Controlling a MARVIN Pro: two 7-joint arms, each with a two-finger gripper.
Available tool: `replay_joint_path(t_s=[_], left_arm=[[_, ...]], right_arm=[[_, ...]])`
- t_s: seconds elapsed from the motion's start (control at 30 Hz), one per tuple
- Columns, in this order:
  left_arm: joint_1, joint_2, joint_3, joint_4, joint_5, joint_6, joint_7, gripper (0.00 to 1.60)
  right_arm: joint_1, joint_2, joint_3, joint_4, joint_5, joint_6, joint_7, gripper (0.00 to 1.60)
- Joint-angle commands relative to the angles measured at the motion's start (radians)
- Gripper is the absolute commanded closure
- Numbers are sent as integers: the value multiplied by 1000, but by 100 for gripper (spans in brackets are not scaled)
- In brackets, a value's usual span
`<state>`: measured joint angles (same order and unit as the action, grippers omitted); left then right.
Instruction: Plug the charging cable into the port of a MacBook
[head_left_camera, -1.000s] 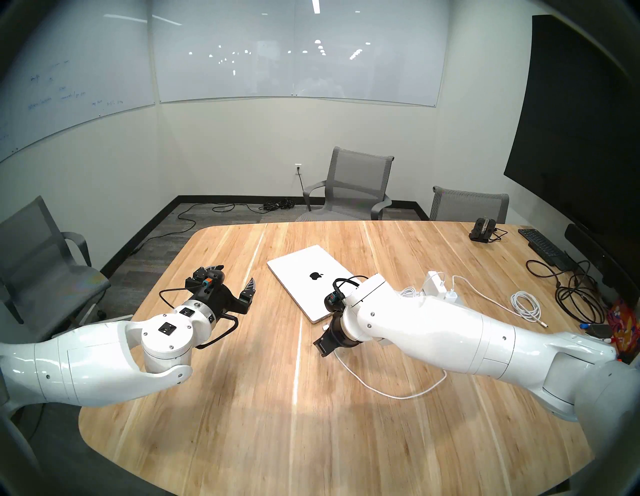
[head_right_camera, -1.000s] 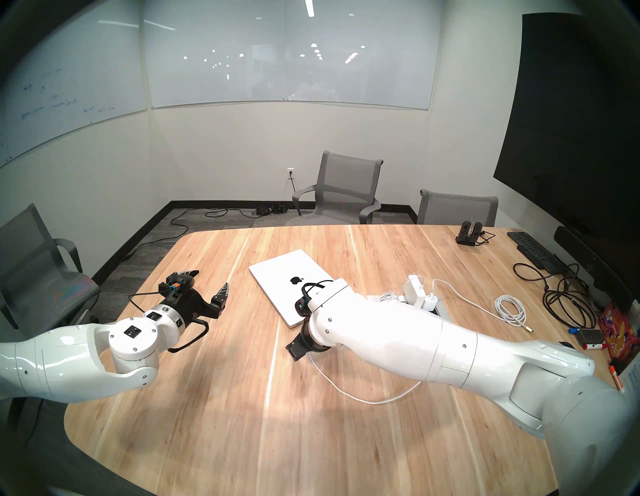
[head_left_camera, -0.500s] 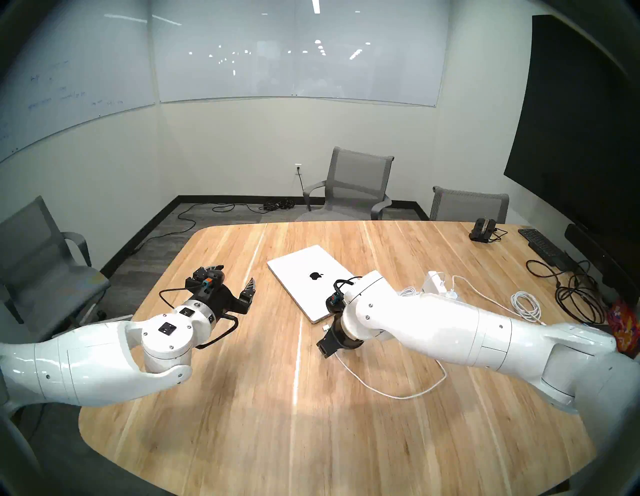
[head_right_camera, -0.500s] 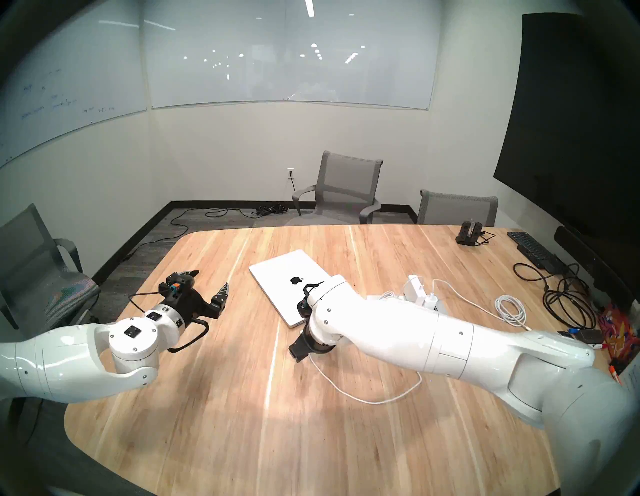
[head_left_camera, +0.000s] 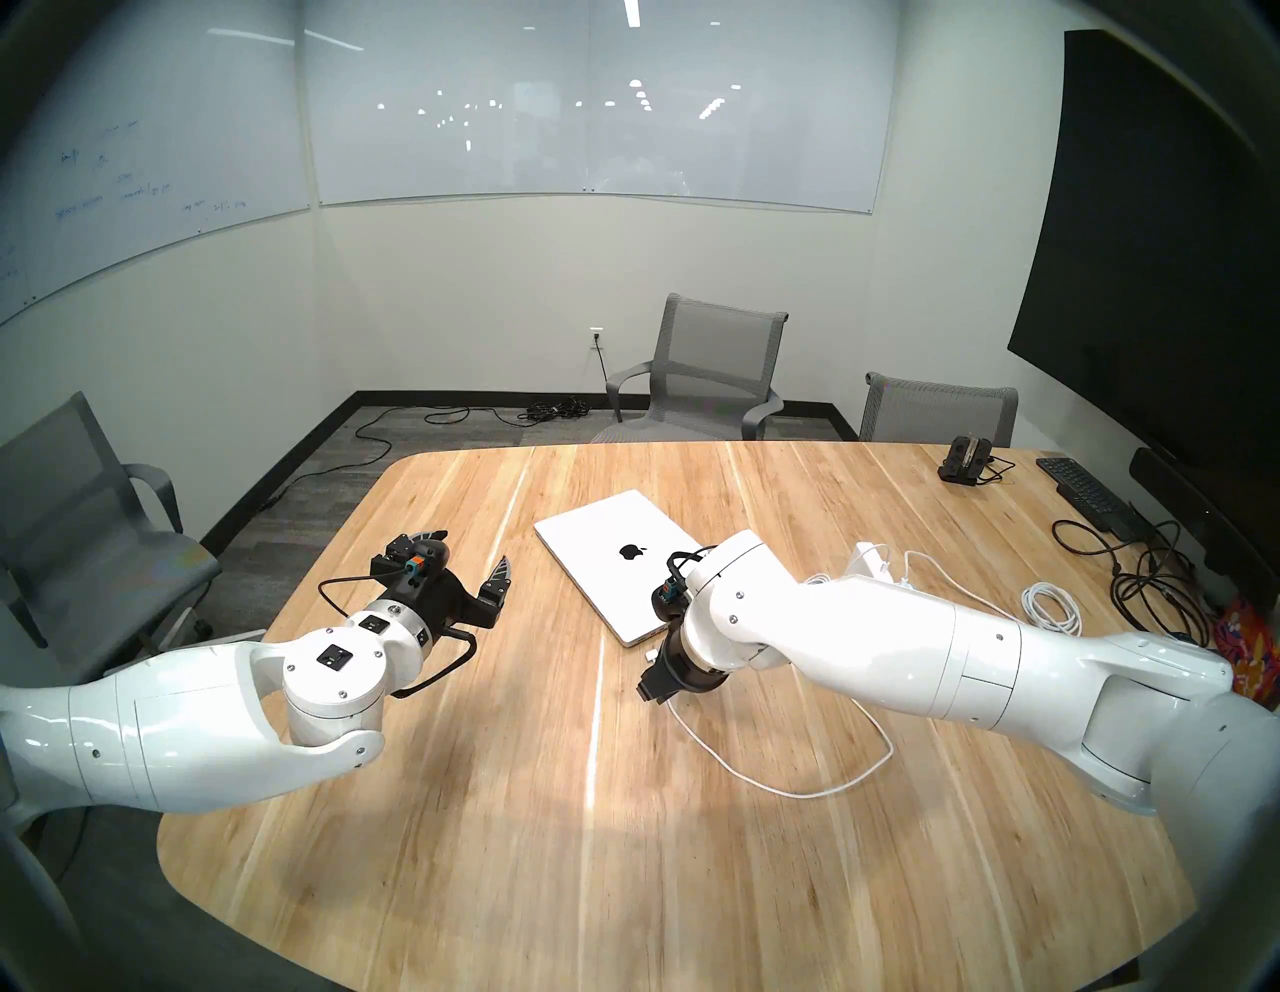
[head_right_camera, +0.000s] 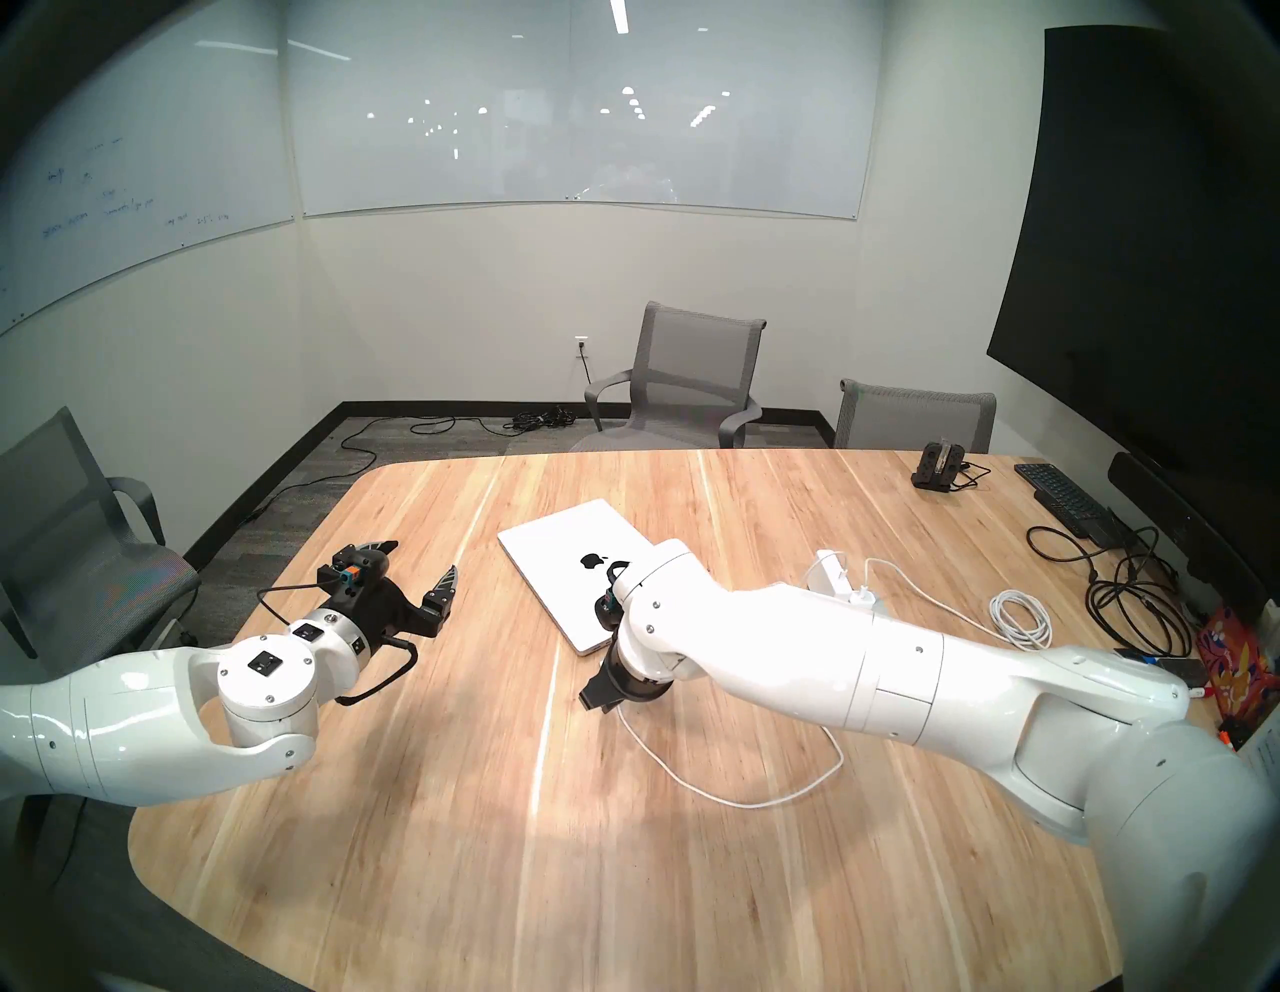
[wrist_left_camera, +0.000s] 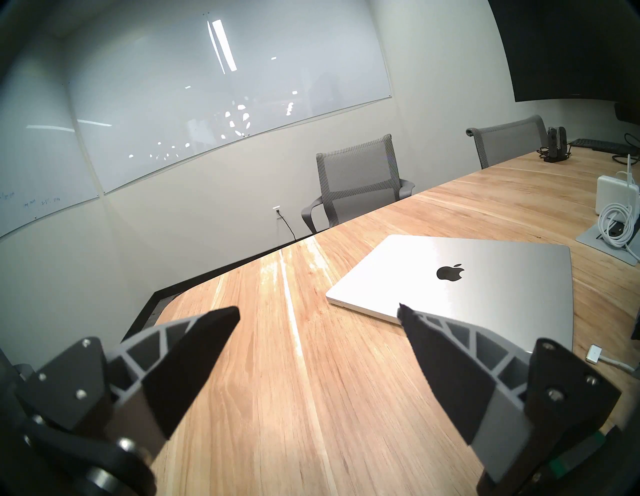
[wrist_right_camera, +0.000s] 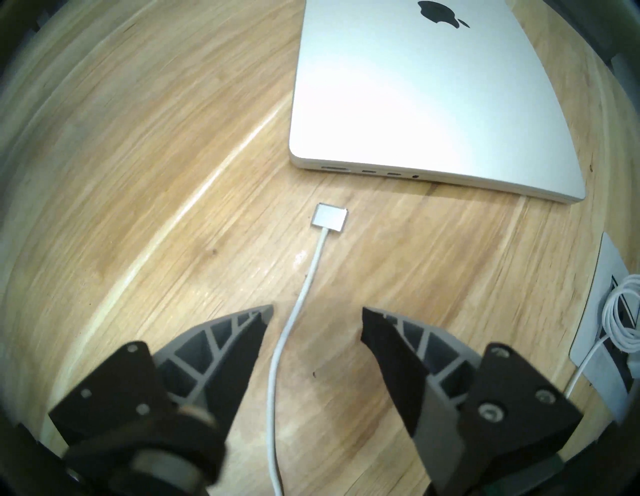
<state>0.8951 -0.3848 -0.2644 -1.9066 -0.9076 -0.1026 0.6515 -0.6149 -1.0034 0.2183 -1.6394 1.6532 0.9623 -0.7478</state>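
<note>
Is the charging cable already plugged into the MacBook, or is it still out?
Out. The charging cable lies on the table, its connector apart from the MacBook side ports.

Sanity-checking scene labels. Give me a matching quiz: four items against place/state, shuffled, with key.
Items:
1. MacBook
2. charging cable connector
3. right gripper
4. left gripper

States:
A. lies flat on the table, short of the port edge, unplugged
B. open, cord running between its fingers
C. lid closed, logo up
D. open, nothing between its fingers, away from the cord

Pairs: 1-C, 2-A, 3-B, 4-D
</note>
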Motion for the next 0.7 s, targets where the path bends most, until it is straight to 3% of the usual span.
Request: replay_joint_path(t_s=[0.0, 0.3, 0.67], left_arm=[[-14, -1, -13, -2, -2, -4, -1, 0], [-14, -1, -13, -2, -2, -4, -1, 0], [-14, -1, -13, -2, -2, -4, -1, 0]], right_arm=[[39, -15, -8, 13, 10, -2, 4, 54], [52, -34, -26, 43, 20, -2, 15, 65], [84, -48, -60, 68, 21, -2, 36, 67]])
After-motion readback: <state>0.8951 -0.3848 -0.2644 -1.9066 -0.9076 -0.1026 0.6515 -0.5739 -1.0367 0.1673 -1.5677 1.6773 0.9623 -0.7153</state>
